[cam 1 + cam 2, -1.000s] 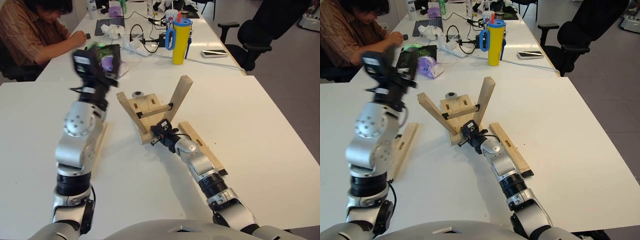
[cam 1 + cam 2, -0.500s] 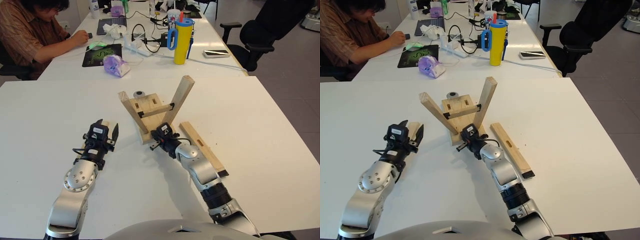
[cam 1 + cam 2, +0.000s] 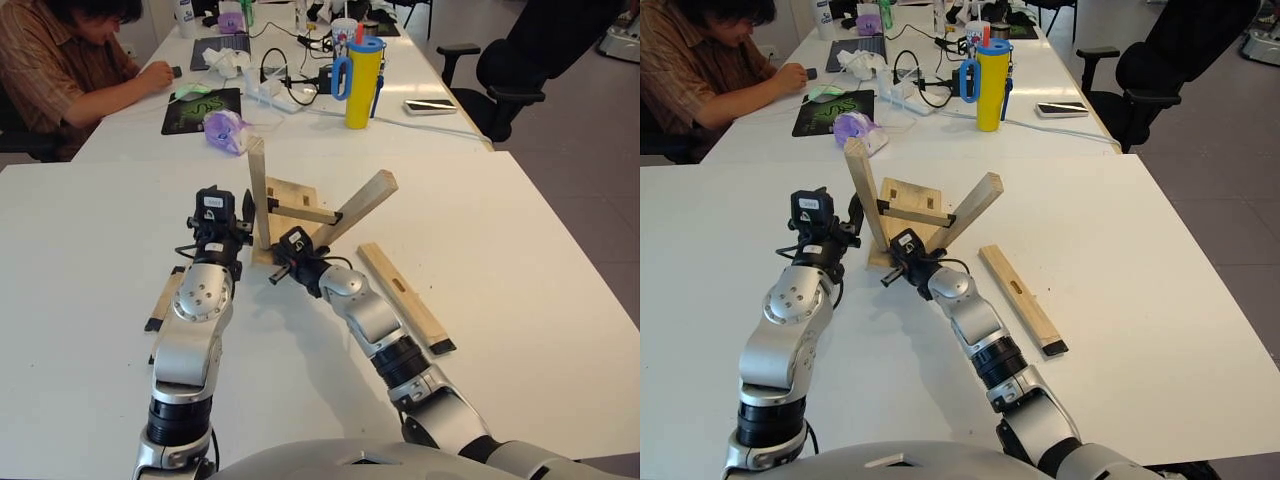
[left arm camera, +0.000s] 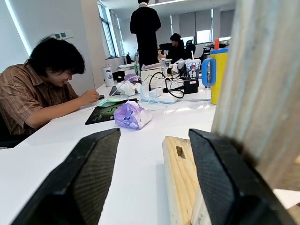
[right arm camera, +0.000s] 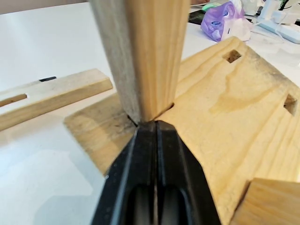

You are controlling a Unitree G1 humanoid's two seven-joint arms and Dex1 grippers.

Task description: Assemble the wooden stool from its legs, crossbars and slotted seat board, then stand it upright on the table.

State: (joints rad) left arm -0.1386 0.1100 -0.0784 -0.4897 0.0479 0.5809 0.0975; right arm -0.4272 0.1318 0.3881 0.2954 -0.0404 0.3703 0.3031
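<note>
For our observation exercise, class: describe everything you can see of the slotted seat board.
The slotted seat board is a flat slab of pale, grained wood with small rectangular slots, some of them empty. It lies on the white table near its middle. An upright leg and a leaning leg rise from it, joined by a crossbar. The right gripper, shut, sits at its near edge by a leg's foot.

A white table (image 3: 560, 250) stands on grey floor (image 3: 600, 160); behind it are a cluttered desk (image 3: 130, 135), a black chair (image 3: 500, 72) and, far off, bright windows (image 4: 204, 36).
</note>
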